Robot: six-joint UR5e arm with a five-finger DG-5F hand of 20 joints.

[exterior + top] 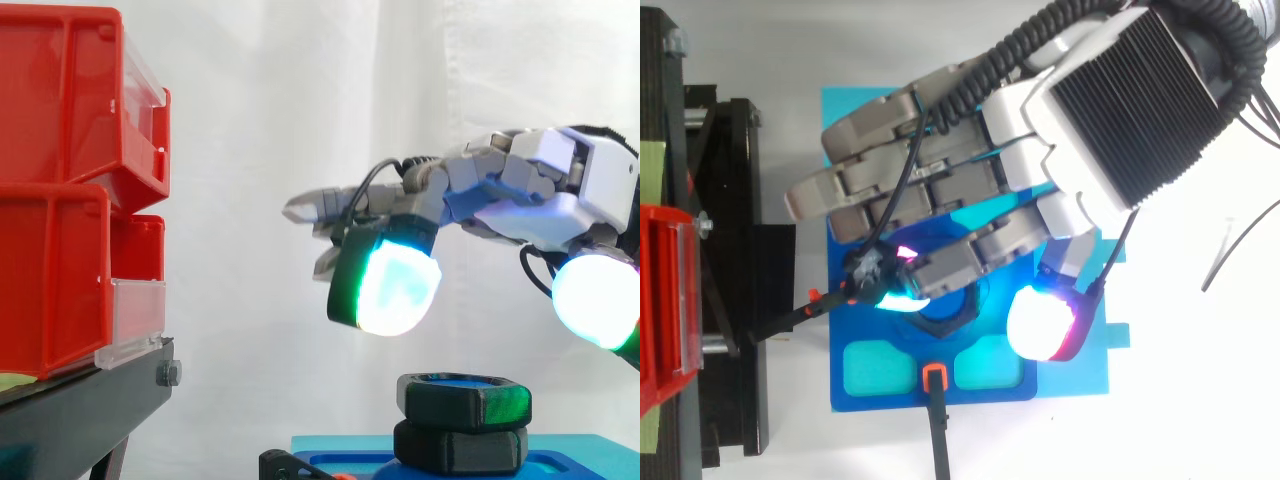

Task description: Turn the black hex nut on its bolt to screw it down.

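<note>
Black hex nut low in frame, hand above it.
Its fingers spread loosely, holding nothing, clear of the nut.

Hand above black hex nut, seemingly clear of it, fingers relaxed

Well apart from the hand, beyond its fingertips, two red bins stand one on the other on a black stand. The lower bin has a clear front strip. Behind the hand hangs a white curtain.
</note>
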